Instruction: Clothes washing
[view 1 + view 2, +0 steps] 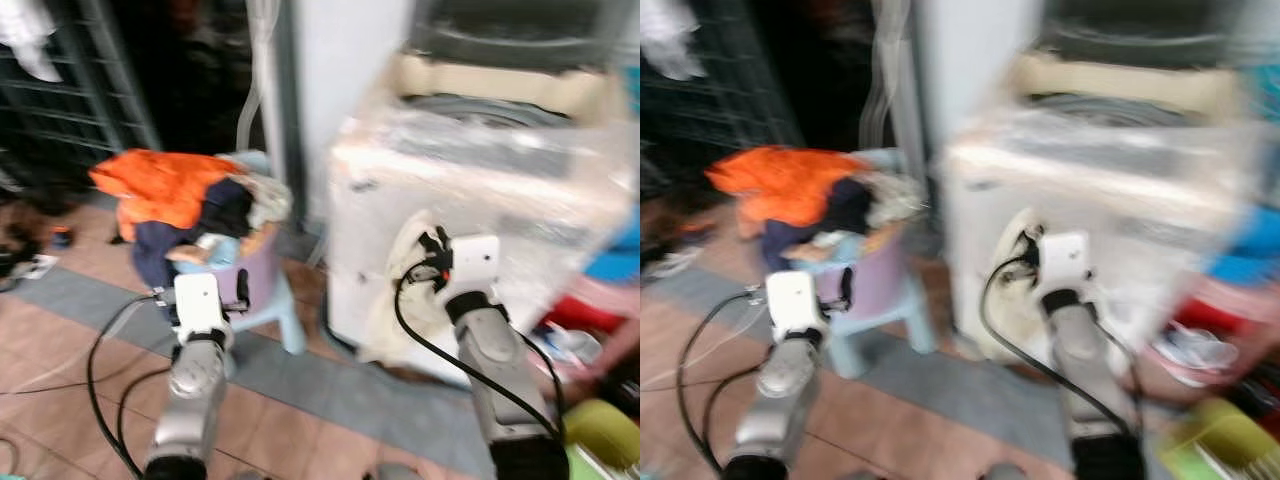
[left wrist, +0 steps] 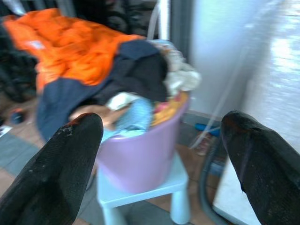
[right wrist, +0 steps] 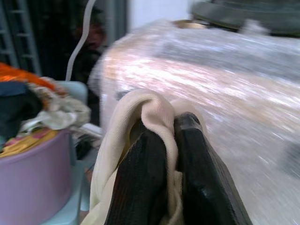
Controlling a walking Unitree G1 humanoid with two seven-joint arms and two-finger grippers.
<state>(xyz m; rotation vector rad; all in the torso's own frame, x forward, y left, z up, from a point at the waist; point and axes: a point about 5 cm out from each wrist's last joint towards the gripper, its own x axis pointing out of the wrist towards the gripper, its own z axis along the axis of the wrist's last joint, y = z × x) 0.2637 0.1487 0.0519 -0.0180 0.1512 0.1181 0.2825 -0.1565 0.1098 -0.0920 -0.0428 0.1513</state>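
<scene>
- While the head views are blurring, the right claw (image 3: 171, 140) is clenching a cream garment (image 3: 126, 140) between its two black fingers, and the cloth is draping down in front of the washing machine (image 1: 500, 170).
- The washing machine is standing on the robot's right, wrapped in clear plastic film, with its top opening showing.
- The left claw (image 2: 164, 159) is hovering released, its fingers (image 2: 56, 173) spreading wide apart and gripping nothing, pointing at the purple laundry basin (image 2: 140, 154).
- The basin is sitting on a small light-blue plastic stool (image 1: 270, 300), just beside the machine on the robot's left.
- An orange garment (image 1: 160, 185) is lying on top of the heap in the basin, with a dark navy one (image 2: 136, 70) spilling over the rim beside it.
- The stool is standing on a tiled floor (image 1: 60, 350).
</scene>
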